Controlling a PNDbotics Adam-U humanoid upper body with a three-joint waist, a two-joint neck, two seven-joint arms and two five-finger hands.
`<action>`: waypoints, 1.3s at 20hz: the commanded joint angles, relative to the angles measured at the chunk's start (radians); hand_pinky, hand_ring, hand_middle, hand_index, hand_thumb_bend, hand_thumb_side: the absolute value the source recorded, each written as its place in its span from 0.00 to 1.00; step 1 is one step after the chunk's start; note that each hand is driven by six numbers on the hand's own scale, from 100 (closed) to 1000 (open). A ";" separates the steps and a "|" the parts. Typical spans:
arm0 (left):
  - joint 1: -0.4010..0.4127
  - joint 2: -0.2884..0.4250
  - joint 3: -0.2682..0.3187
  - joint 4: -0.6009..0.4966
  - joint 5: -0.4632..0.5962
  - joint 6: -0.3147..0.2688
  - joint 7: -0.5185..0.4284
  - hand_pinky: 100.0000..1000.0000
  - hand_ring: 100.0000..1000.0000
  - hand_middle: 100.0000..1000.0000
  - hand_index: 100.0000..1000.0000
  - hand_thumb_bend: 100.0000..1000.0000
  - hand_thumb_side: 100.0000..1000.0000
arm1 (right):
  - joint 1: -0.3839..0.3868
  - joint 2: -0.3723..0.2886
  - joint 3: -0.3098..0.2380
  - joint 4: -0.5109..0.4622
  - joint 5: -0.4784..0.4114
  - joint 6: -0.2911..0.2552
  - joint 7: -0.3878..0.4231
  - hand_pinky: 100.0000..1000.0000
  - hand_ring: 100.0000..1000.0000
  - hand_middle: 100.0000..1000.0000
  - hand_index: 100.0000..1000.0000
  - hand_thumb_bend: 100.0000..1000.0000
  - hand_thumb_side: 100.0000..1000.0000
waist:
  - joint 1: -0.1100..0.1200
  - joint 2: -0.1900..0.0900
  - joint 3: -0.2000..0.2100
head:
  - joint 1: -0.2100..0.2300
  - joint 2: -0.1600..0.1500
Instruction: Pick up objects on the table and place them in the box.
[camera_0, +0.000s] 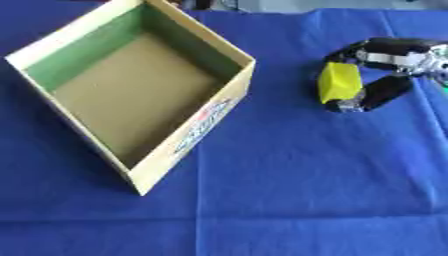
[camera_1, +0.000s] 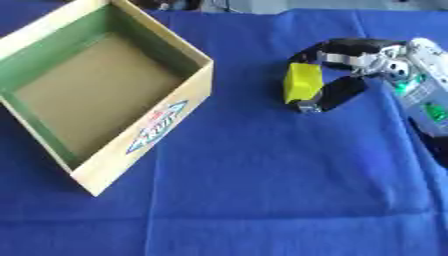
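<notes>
A small yellow block (camera_0: 339, 82) is between the open fingers and thumb of my right hand (camera_1: 363, 57), which comes in from the right edge. Block and hand are over the blue cloth, well to the right of the box. The open cardboard box (camera_0: 188, 136) stands on the left, tan with green inner walls and a printed label on its near side; nothing lies inside it. My left hand shows in neither view.
A blue cloth (camera_0: 297, 175) covers the whole table. Dark items show at the far edge beyond the cloth (camera_0: 203, 4). A wide stretch of bare cloth lies between the box and my right hand and along the front.
</notes>
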 joint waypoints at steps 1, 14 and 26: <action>0.000 0.000 -0.005 -0.002 -0.003 0.000 -0.003 0.21 0.38 0.43 0.58 0.00 0.89 | -0.014 -0.036 -0.017 -0.006 -0.006 0.002 0.002 0.84 0.89 0.78 0.94 0.24 0.56 | -0.003 -0.020 -0.006 | -0.003 -0.012; -0.001 -0.003 -0.003 -0.002 -0.005 0.001 -0.004 0.21 0.38 0.43 0.58 0.00 0.89 | -0.010 -0.036 -0.021 -0.011 -0.036 0.018 -0.052 0.69 0.77 0.50 0.68 0.04 0.43 | 0.000 -0.017 -0.009 | -0.007 -0.011; 0.000 -0.002 -0.003 -0.002 -0.002 0.009 -0.006 0.21 0.38 0.43 0.58 0.00 0.89 | -0.007 -0.042 -0.035 -0.028 -0.050 0.078 -0.237 0.55 0.69 0.38 0.47 0.00 0.39 | -0.006 -0.033 -0.019 | -0.004 0.001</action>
